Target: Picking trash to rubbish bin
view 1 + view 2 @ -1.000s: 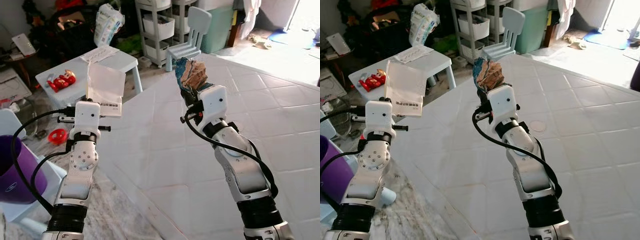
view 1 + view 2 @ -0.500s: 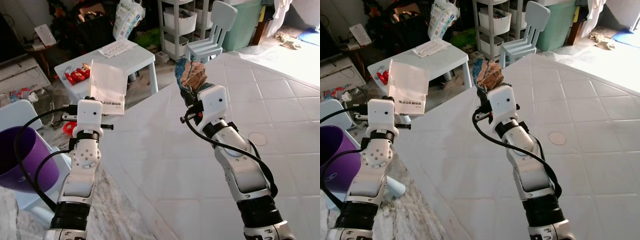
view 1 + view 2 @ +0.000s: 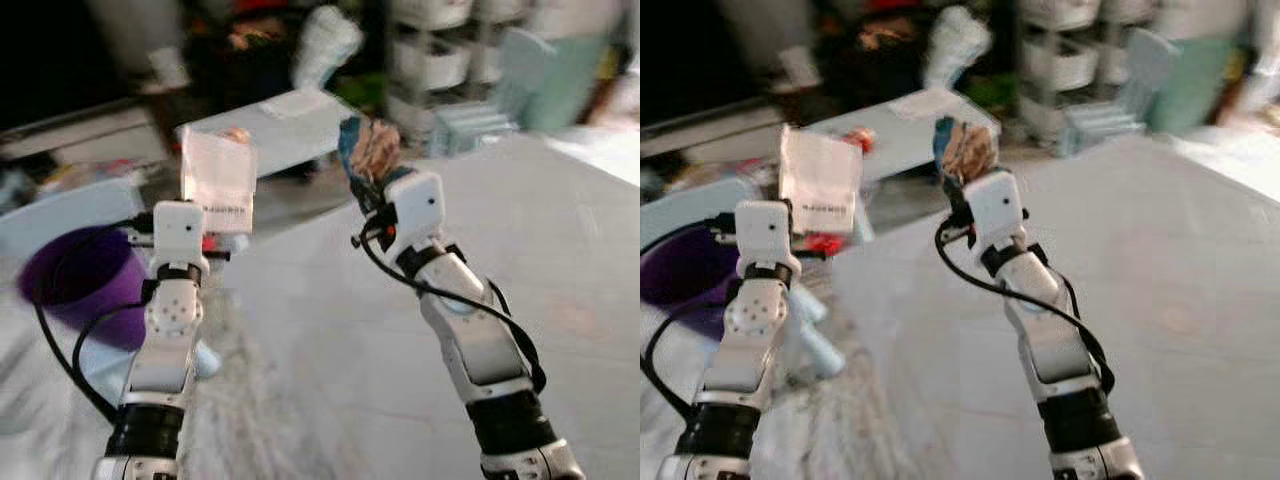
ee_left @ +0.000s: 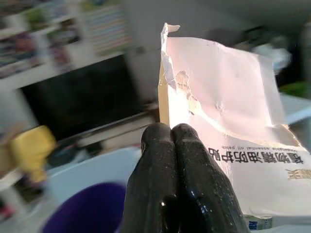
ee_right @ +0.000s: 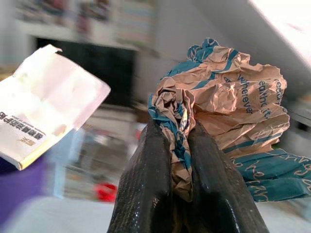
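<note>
My left gripper (image 3: 196, 196) is raised at the left and shut on a flat white paper packet (image 3: 217, 174) with printed text, which stands up above its fingers (image 4: 167, 145). My right gripper (image 3: 365, 190) is raised at the centre and shut on a crumpled brown and teal paper wrapper (image 3: 368, 153); the same wrapper (image 5: 223, 107) bulges over the black fingers (image 5: 160, 160) in the right wrist view. A purple rubbish bin (image 3: 75, 280) sits low at the left, behind and below my left arm; the bin (image 4: 92, 208) also shows under the packet (image 4: 228, 126).
The eye views are blurred by motion. A small white table (image 3: 280, 115) with papers on it stands behind both grippers. Shelving with drawers (image 3: 450, 40) and clutter line the back. A pale tiled table top spreads to the right.
The whole picture has swung and blurred, so the camera has turned. The purple bin now lies closer behind my left arm. Both grippers keep their loads raised as before.
</note>
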Robot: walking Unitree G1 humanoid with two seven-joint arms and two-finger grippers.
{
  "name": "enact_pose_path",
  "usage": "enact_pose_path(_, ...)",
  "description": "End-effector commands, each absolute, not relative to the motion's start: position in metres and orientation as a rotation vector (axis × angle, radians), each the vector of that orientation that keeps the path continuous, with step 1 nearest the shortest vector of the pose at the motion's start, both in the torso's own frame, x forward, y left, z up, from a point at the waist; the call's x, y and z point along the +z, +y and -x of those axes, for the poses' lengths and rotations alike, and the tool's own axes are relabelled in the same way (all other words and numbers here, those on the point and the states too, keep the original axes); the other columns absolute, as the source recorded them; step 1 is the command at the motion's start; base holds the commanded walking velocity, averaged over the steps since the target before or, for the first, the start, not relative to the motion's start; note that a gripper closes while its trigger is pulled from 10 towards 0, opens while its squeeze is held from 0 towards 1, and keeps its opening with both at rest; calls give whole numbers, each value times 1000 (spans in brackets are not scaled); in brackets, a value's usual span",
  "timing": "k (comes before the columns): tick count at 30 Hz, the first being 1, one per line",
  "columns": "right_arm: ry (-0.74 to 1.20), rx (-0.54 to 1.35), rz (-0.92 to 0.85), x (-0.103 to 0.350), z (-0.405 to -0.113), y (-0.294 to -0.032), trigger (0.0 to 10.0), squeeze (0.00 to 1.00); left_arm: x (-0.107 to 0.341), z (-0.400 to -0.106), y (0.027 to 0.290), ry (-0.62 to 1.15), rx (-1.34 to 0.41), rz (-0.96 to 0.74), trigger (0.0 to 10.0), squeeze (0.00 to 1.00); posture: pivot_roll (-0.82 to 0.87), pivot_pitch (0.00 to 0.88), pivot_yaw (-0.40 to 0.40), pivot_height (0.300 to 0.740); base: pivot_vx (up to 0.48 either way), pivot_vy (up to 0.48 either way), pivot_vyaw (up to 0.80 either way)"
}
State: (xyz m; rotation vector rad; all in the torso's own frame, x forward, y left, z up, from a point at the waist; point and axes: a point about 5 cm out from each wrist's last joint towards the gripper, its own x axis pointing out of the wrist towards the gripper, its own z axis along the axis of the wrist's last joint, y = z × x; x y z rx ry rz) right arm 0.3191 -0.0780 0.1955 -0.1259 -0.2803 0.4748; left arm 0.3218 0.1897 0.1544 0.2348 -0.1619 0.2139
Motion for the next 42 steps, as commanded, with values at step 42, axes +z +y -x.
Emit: enact_pose_path(42,-305,458,112,202,-321,-86,0,0,150,-325,186,-124,203,-174,0,0,-87,0,51,740,0,293,0)
